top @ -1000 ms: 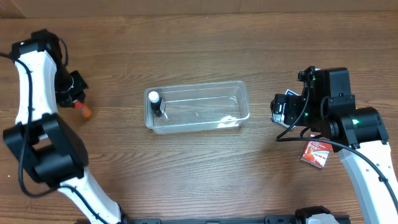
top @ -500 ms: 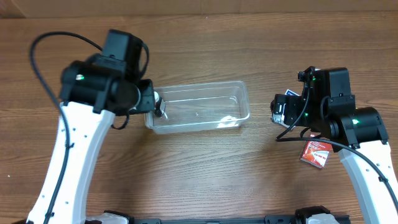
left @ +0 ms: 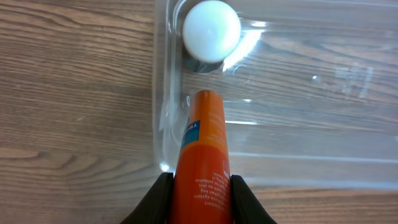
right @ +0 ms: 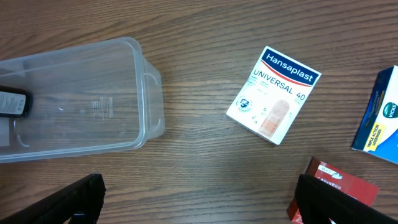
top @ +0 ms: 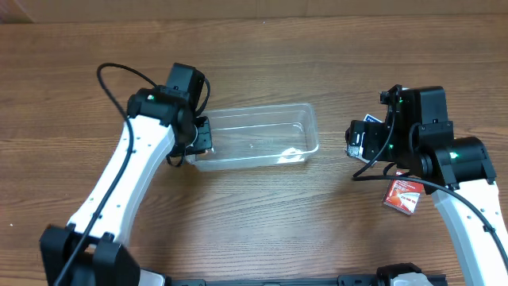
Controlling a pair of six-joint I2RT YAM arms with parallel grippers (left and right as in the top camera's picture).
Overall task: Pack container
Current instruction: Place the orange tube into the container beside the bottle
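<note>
The left gripper [left: 200, 200] was pinching an orange tube [left: 204, 149], one black finger [left: 155, 200] pressed to each side of it. The tube's nose pointed over the front long wall at the left end of the container [left: 163, 93] and hung above its floor. Whether the tip touched the plastic could not be told. Just beyond the nose, in the same end of the tub, stood a bottle with a round white cap [left: 211, 31].

From overhead, the container [top: 311, 119] lay near the middle of the wooden table [top: 262, 230], its long side running left to right, with the left gripper [top: 198, 139] at its left end.

The right gripper [right: 199, 186] hovered off the container's right end with its jaws spread wide and nothing between them. Below it the rounded corner of the tub [right: 149, 99] showed on the left, with a dark shape [right: 12, 102] inside, probably the bottle seen through the plastic. On the bare wood to the right lay a white Hansaplast box [right: 273, 95], well apart from the tub. A blue and white box [right: 378, 118] lay at the right edge, and a red box [right: 333, 190] beside the right finger.
</note>
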